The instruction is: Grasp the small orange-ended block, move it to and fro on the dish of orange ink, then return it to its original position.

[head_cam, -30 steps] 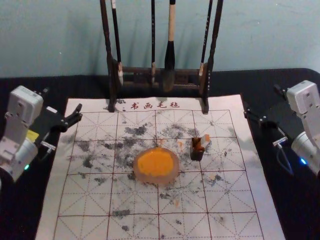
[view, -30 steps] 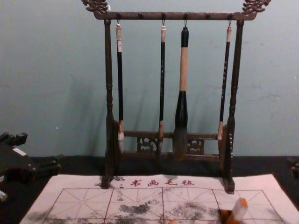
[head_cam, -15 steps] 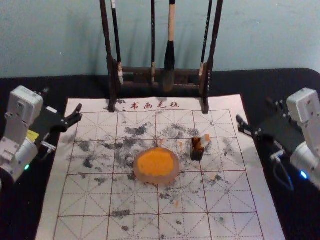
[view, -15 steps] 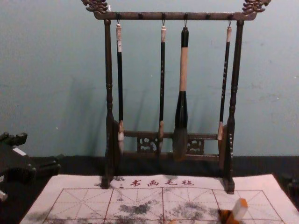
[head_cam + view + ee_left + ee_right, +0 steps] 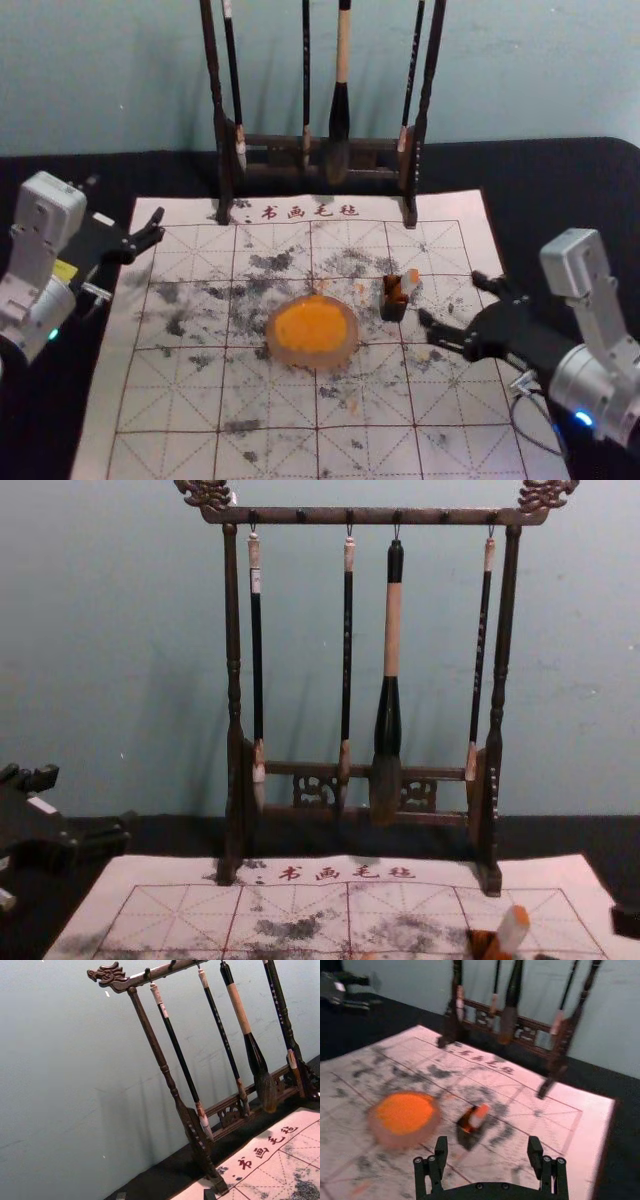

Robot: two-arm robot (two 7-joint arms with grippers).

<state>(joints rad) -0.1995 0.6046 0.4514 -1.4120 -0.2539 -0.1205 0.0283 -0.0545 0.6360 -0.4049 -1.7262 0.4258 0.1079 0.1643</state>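
Right claw, spread and empty on the near right, could tip the dark holder if a finger comes in low; the left gripper sits at left. Right of the ink dish, the orange-ended block leans in that holder, long axis slanting up and rightward, orange end uppermost.

I'm at a calligraphy spot: brushes hang from a carved rack at the far edge of a gridded mat (smudged, with Chinese characters). Whether studio or lab, I cannot tell.
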